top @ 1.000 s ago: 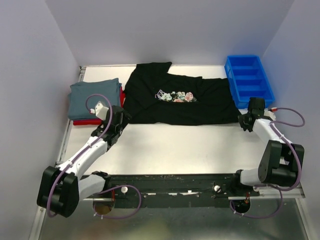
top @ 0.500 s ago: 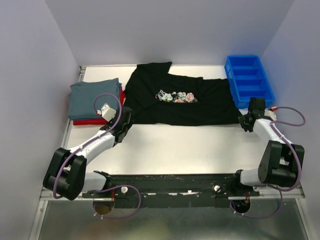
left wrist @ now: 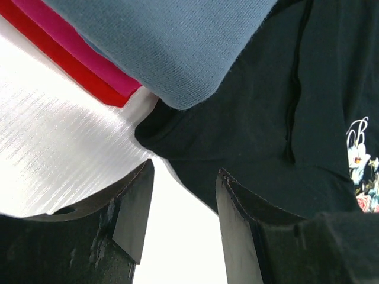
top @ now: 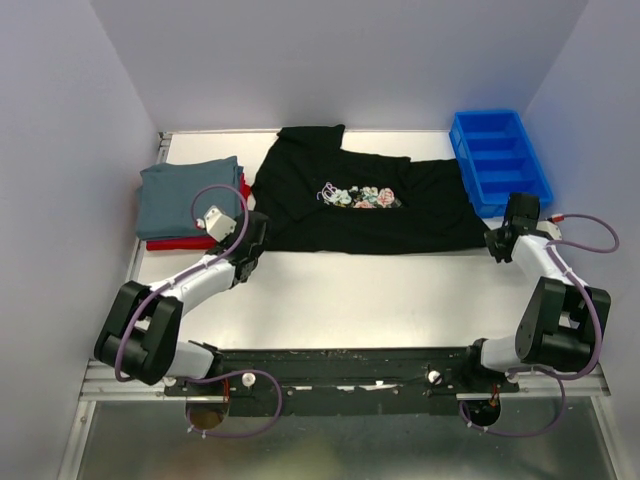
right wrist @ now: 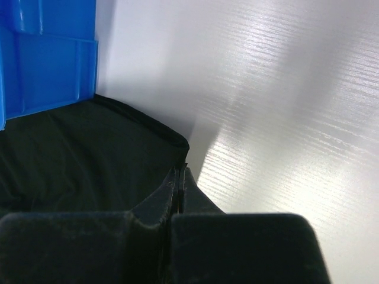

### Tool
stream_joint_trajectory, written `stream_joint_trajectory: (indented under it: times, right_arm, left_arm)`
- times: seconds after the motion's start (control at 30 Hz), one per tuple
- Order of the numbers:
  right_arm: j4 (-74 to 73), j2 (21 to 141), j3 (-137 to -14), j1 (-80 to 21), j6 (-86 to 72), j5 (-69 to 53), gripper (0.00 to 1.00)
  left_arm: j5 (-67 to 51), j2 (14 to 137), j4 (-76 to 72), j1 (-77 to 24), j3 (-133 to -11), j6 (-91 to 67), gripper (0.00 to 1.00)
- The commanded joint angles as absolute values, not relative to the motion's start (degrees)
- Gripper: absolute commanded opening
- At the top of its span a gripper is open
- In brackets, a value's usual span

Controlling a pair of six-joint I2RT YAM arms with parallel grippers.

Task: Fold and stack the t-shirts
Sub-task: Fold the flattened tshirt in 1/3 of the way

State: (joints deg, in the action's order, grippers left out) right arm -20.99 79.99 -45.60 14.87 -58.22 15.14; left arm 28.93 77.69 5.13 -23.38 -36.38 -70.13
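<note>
The black t-shirt [top: 400, 225] with its floral print [top: 360, 196] lies spread across the far middle of the table. The slate grey-blue t-shirt [top: 190, 195] lies folded on top of the red t-shirt [top: 175, 243] at the far left. My left gripper [top: 254, 234] is open and empty, low over the table at the black shirt's near-left corner [left wrist: 160, 133], with the corner just ahead of its fingers [left wrist: 135, 204]. The grey-blue shirt [left wrist: 172, 41] and red shirt [left wrist: 77, 65] lie beyond it. My right gripper [top: 497, 245] is shut on the black shirt's near-right corner [right wrist: 172, 142].
The blue plastic bin [top: 497, 160] stands at the far right, just beyond the right gripper and touching the black shirt's edge; it also shows in the right wrist view [right wrist: 47, 65]. Bare white table [top: 360, 295] stretches between the shirts and the arm bases. Walls close in on three sides.
My left gripper has moved down at the black shirt's near-left corner. My right gripper has shifted slightly right with the cloth, and the black shirt has slid a little to the right.
</note>
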Motion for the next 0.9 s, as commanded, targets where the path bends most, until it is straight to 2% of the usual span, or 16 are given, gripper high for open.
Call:
stream_joint_trajectory:
  times: [0.0, 0.17, 0.37, 0.63, 0.87]
  right_arm:
    - [-22.59, 80.94, -46.93, 15.73, -57.31, 16.70, 0.01]
    - [-22.59, 81.12, -47.11, 15.91, -57.22, 16.08, 0.01]
    - [-22.59, 81.30, -47.11, 16.26, -57.22, 15.56, 0.01]
    - [-22.59, 80.60, -46.84, 16.87, -57.22, 15.21, 0.01]
    - [-22.76, 80.07, -47.02, 17.49, -57.22, 15.38, 0.01]
  left_arm:
    - [29.97, 79.28, 5.01, -23.55, -38.23, -70.66, 0.57]
    - [32.25, 81.56, 5.98, -23.20, -39.37, -69.18, 0.49]
    - [31.56, 86.65, 7.65, -22.06, -41.31, -69.78, 0.49]
    - [25.32, 91.58, 5.10, -13.02, -42.71, -68.30, 0.43]
    - [27.42, 83.95, 6.42, -12.30, -40.18, -66.54, 0.42]
